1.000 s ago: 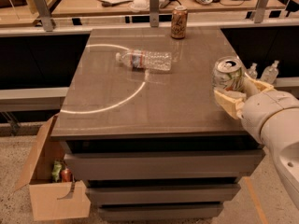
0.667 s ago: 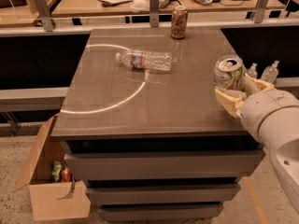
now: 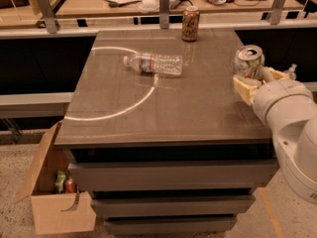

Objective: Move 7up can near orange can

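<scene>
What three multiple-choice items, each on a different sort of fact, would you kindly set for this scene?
1. Where is the 7up can?
A) in the tool at the table's right edge
B) on the floor
C) at the table's left edge

2. How many drink cans are on or over the table?
A) one
B) two
C) four

3. How is the clear bottle placed?
A) upright
B) lying on its side
C) hanging off the table

Answers:
1 A: the tool grips it at the right edge.
2 B: only the 7up can and the orange can at the far edge are there.
3 B: it lies flat on the table top.
</scene>
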`<action>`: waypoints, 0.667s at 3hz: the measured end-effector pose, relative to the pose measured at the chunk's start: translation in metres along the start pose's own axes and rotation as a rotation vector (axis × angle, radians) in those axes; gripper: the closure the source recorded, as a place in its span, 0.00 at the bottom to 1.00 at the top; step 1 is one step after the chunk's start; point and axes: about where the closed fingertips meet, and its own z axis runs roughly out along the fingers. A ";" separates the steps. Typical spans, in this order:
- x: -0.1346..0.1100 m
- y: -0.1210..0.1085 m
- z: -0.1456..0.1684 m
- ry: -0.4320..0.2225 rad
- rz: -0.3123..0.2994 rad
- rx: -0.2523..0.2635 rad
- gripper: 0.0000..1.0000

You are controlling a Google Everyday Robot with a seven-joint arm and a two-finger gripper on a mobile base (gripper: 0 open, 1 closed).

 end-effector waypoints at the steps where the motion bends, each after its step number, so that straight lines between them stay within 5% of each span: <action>1: 0.010 -0.017 0.040 0.001 0.031 0.045 1.00; 2: 0.014 -0.028 0.084 -0.013 0.055 0.069 1.00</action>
